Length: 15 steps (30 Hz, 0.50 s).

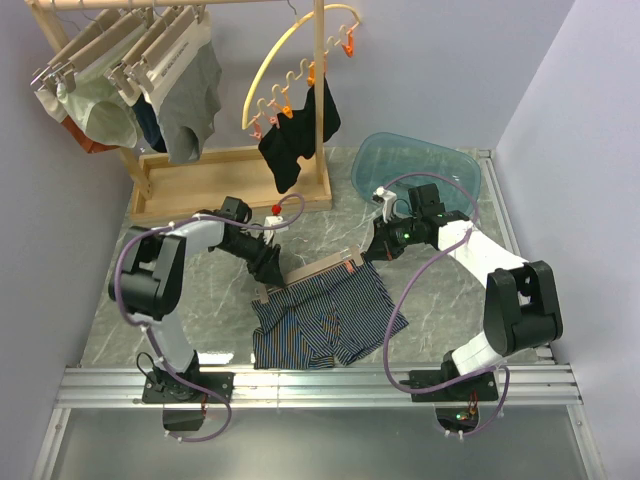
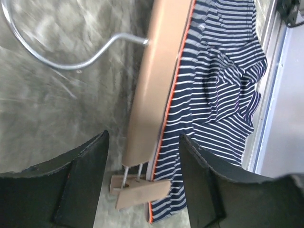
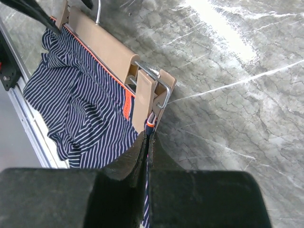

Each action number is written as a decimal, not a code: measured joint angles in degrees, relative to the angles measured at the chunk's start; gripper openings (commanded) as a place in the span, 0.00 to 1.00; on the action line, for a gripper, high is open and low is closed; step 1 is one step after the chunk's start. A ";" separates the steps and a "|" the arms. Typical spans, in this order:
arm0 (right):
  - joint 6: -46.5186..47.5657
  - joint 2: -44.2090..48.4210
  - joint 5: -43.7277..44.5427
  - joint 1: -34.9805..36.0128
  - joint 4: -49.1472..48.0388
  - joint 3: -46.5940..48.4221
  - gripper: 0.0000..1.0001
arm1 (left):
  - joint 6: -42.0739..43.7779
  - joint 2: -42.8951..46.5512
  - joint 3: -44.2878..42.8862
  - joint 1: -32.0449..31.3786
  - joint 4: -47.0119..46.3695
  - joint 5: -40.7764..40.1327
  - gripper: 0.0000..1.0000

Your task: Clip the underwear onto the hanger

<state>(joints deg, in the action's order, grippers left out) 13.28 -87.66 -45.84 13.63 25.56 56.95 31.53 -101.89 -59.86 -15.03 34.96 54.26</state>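
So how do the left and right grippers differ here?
The left gripper has its jaws wide apart; the right gripper is shut. The left gripper holds nothing and straddles a clip of the hanger; the right gripper pinches the underwear at its waistband edge. In the top view, the left gripper is at the hanger's left end, the right gripper at its right end. Both sit low over the table.

I am working in what looks like a robotics lab cell. The left arm point(image 1: 150, 280) and right arm point(image 1: 520, 305) are bolted to an aluminium rail point(image 1: 320, 385) at a marble-patterned table point(image 1: 220, 330). Plain lilac walls point(image 1: 450, 70) box it in, and a wooden laundry rack point(image 1: 230, 185) stands at the back.
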 measured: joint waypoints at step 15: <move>0.31 0.66 1.77 0.00 -0.74 -0.74 0.00 | 5.22 -6.69 -2.69 1.75 5.60 7.67 0.01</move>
<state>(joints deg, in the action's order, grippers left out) 13.58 -87.00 -44.07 13.63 24.82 56.21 36.75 -108.57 -62.54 -13.28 40.56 61.93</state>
